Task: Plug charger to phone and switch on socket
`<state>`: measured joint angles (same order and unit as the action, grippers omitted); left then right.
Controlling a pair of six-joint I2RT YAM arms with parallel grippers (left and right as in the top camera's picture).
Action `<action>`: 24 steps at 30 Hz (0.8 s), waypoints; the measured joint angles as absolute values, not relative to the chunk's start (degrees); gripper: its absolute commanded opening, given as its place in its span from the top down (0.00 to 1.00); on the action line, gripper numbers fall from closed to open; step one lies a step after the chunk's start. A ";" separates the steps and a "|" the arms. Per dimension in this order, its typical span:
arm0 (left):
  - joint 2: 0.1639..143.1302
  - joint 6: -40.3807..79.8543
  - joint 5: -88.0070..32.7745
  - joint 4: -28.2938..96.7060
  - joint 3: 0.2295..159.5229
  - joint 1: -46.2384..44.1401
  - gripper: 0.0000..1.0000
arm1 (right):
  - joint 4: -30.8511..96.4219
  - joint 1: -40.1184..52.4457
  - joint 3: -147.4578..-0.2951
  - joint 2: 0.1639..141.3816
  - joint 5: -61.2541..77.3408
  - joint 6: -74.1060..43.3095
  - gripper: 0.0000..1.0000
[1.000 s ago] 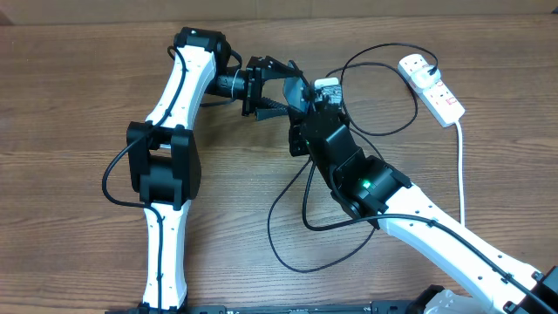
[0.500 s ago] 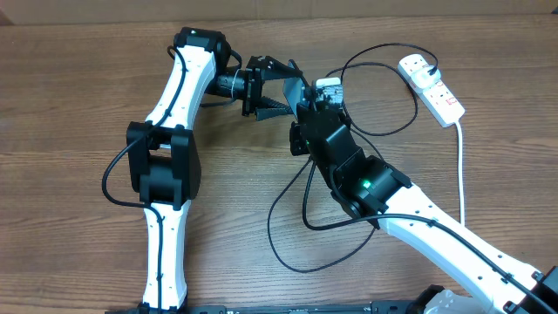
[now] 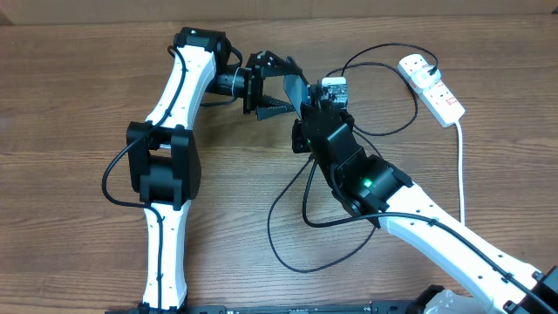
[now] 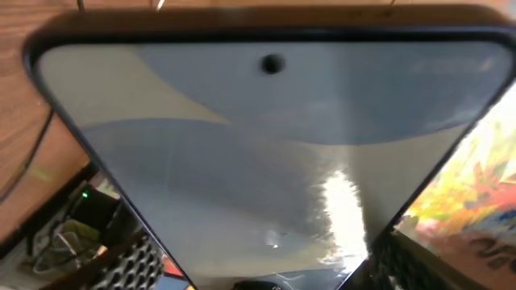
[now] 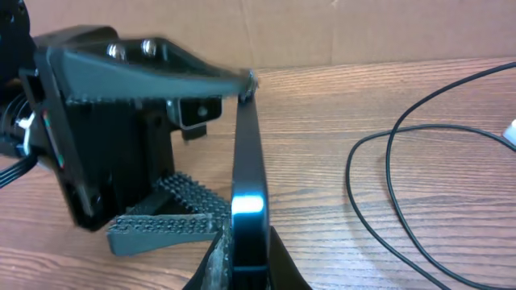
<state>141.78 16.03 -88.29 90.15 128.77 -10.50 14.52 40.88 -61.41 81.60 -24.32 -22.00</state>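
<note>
Overhead: left gripper [image 3: 289, 89] reaches in from the counter's [image 3: 70, 105] far-left side, and right gripper [image 3: 307, 98] comes up from the near-right corner. They meet over the far-middle of the counter with the phone [image 3: 298, 87] between them, seen as a dark bluish strip off the surface. The socket [image 3: 433, 87] lies flat near the far-right corner, well apart from the phone. The charger [image 3: 384, 47], a thin black cable, runs from the socket end in loose loops under the right arm. Left wrist: the phone [image 4: 266, 161] screen fills the view with the punch-hole camera up top. Ribbed left fingers [image 4: 133, 258] show at the bottom corners outside the phone's edges. Right wrist: the phone [image 5: 246, 161] stands edge-on, its lower end pinched between the closed right fingers [image 5: 214, 266]. The left gripper [image 5: 230, 153] is spread wide, with the upper fingertip at the phone's top edge and the lower ribbed finger just beside the phone. The left fingers are not clamping it. The charger [image 5: 349, 173] curves across the counter at right.
</note>
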 measured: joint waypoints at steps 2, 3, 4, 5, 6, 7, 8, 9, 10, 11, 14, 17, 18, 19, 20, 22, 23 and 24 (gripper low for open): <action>141.78 16.01 -88.31 88.33 128.81 -10.50 0.05 | 14.48 40.91 -61.41 81.65 -24.23 -21.80 0.96; 141.78 16.03 -88.31 87.42 128.90 -10.50 0.02 | 14.50 40.91 -61.41 81.67 -24.23 -21.87 0.96; 141.78 16.08 -88.33 86.39 128.99 -10.50 0.00 | 14.48 40.91 -61.41 81.69 -24.32 -21.87 0.96; 141.78 16.27 -88.29 85.03 129.05 -10.50 0.00 | 14.48 40.91 -61.41 81.71 -24.53 -22.06 0.96; 141.78 16.49 -88.23 83.88 129.05 -10.50 0.00 | 14.50 40.91 -61.45 81.73 -24.88 -22.15 0.96; 141.78 16.82 -87.94 82.83 129.05 -10.50 0.00 | 14.57 40.93 -61.58 81.80 -25.67 -22.37 0.96; 141.78 17.23 -87.46 81.93 129.08 -10.50 0.00 | 14.61 40.93 -61.78 81.84 -26.37 -22.59 0.96; 141.78 17.91 -86.74 80.88 129.05 -10.44 0.00 | 14.63 40.93 -62.02 81.93 -27.31 -23.00 0.96; 141.78 18.44 -85.80 79.66 129.08 -10.35 0.00 | 14.72 40.93 -62.30 81.93 -28.69 -23.79 0.96; 141.78 18.70 -85.25 79.05 129.08 -10.28 0.00 | 14.87 40.91 -62.54 81.93 -29.65 -24.25 0.96; 141.78 19.11 -83.96 78.48 129.05 -9.72 0.00 | 15.53 40.93 -63.35 81.93 -33.74 -27.57 0.96; 141.78 18.70 -83.26 78.37 129.08 -8.88 0.00 | 16.25 40.91 -63.64 81.93 -36.16 -32.86 0.96; 141.78 18.17 -83.07 78.35 129.08 -8.60 0.00 | 16.32 40.91 -63.64 81.93 -36.56 -34.68 0.96; 141.78 17.76 -82.94 78.37 129.05 -8.47 0.01 | 16.34 40.93 -63.64 81.93 -36.62 -36.80 0.96; 141.78 17.45 -82.72 78.32 129.05 -8.32 0.02 | 16.34 40.91 -63.64 81.93 -36.45 -39.48 0.96; 141.78 16.93 -82.48 78.02 129.05 -7.92 0.06 | 16.34 40.93 -63.64 81.91 -35.59 -45.69 0.96; 141.78 16.71 -82.41 77.97 129.05 -7.81 0.08 | 16.34 40.91 -63.64 81.91 -34.83 -49.25 0.96; 141.78 16.53 -82.41 77.93 129.08 -7.77 0.10 | 16.36 40.91 -63.64 81.91 -34.06 -52.80 0.96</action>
